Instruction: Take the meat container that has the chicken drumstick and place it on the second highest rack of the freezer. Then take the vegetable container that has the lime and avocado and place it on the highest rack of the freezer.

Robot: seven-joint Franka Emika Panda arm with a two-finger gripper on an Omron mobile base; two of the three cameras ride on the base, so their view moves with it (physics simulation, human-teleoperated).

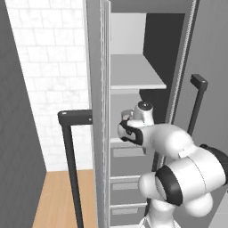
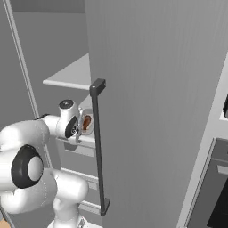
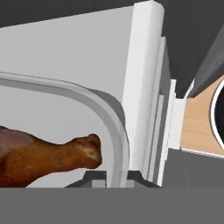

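A white robot arm reaches into the open freezer [image 1: 133,67]. Its end effector [image 3: 106,178] is closed on the rim of a pale tray [image 3: 114,127] holding a chicken drumstick [image 3: 43,157], apparently at the second highest rack [image 2: 84,139]

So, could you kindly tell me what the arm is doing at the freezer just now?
The arm has reached into the open freezer, with its gripper shut on the rim of the meat container that holds the chicken drumstick. The container sits at the level of the second highest rack, below the highest rack. Whether it already rests on that rack cannot be told. The vegetable container step is not yet done.
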